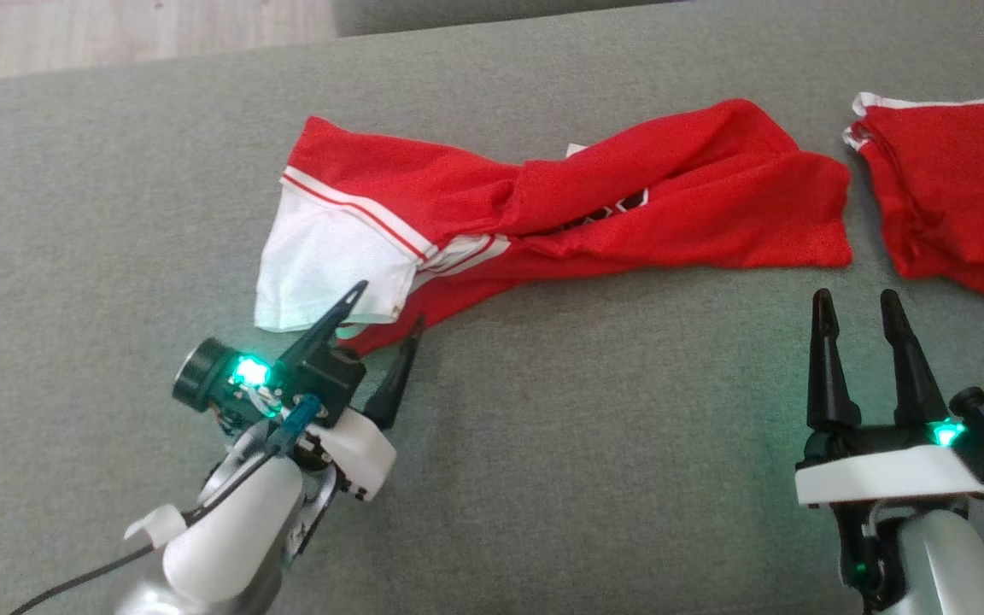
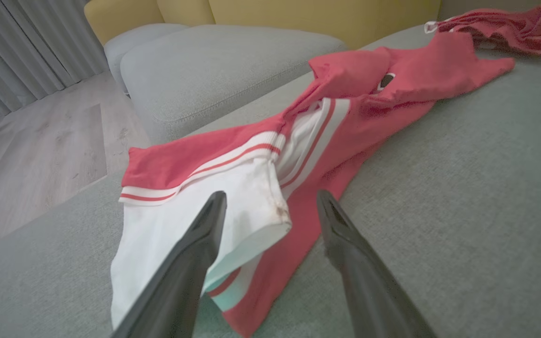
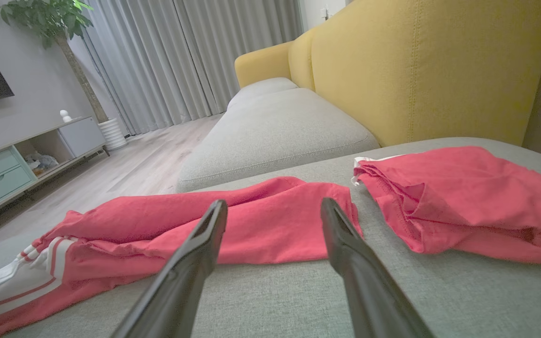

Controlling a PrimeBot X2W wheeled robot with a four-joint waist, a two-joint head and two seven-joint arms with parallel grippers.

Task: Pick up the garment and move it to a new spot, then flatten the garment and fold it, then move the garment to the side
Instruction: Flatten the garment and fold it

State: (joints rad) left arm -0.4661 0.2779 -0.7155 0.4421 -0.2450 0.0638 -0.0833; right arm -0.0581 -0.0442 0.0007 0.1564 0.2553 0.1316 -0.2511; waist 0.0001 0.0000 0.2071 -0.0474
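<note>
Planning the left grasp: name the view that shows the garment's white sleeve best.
Left wrist view: the white sleeve lies close up between the fingers of the open left gripper, stripes and a brownish stain clear. The head view shows it smaller, partly behind a finger; the right wrist view catches a striped sliver, far left.

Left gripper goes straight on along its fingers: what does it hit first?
The white sleeve of the red garment. The open left gripper points right at it, fingertips over its edge. Its height above the cloth is unclear.
</note>
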